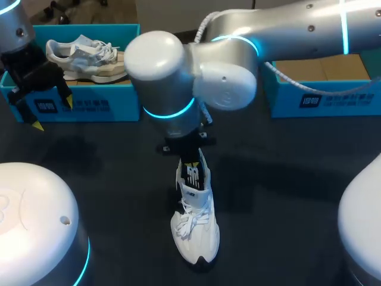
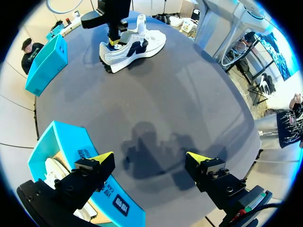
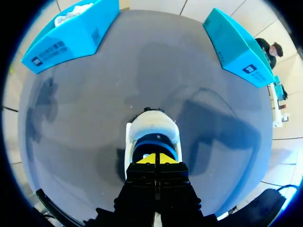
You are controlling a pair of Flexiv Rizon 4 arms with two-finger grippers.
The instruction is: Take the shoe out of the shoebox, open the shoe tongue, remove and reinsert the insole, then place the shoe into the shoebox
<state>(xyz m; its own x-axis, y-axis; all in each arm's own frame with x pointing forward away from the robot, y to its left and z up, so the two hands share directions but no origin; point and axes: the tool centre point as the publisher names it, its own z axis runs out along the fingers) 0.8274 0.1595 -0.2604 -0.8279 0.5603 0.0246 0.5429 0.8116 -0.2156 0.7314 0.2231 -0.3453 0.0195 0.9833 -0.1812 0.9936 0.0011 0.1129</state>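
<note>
A white sneaker (image 1: 193, 229) (image 2: 135, 47) (image 3: 151, 125) is seen standing out on the dark table (image 1: 286, 179), toe toward the robot. It is well apart from the open blue shoebox (image 1: 89, 104) (image 2: 71, 142) (image 3: 71, 35), in which a second sneaker (image 1: 83, 56) is lying. The right gripper (image 1: 190, 162) (image 3: 156, 159) is lowered into the shoe's mouth with its yellow tips clenched together over the heel of the insole. Whether anything thin is pinched between them cannot be told.

The left gripper (image 1: 52, 113) (image 2: 150, 157) is held splayed and empty above the table in front of the shoebox, so the sneaker is braced by nothing. An upward pull is therefore judged likely to lift or tip the whole shoe rather than open the tongue. A shallow pinch could also slip off, and the laces (image 1: 190, 221) could be snagged by the fingers. A second blue box (image 1: 321, 98) is set at the far right.
</note>
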